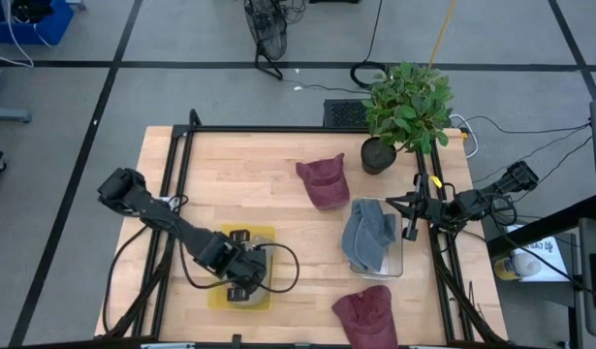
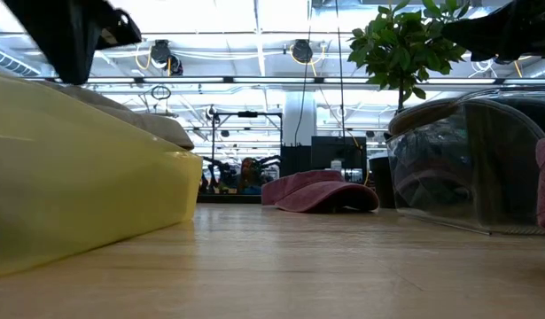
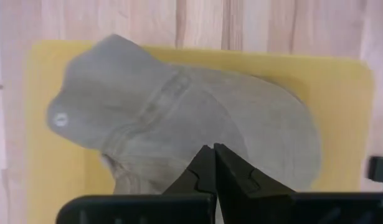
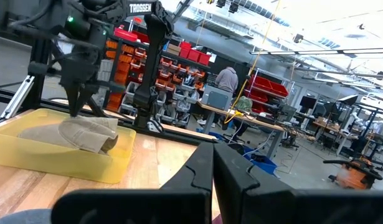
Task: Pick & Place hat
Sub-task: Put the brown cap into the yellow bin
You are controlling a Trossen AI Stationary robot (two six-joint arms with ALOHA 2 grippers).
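Note:
A khaki hat (image 3: 179, 118) lies brim-flat in a yellow tray (image 3: 340, 81) near the table's near-left part; the tray (image 1: 218, 296) shows under my left arm. My left gripper (image 3: 213, 148) is shut and points down at the hat's brim side; from the right wrist view it (image 4: 88, 112) stands right over the hat (image 4: 85, 134). My right gripper (image 1: 410, 225) is shut and waits at the right edge, beside a clear bin (image 1: 399, 267) holding a grey hat (image 1: 368, 237). My left gripper comes from above, pointing down, with its shut fingertips (image 3: 207, 158) at the khaki hat's crown near the brim (image 3: 241, 137). Its own fingers hide the spot, so I cannot tell whether it touches the cloth or stands just above it.
Two maroon hats lie on the bare wood, one at the far middle (image 1: 324, 181) and one at the near edge (image 1: 365, 315). A potted plant (image 1: 404, 111) stands at the far right corner. Black frame rails (image 1: 172, 194) run along the table's sides.

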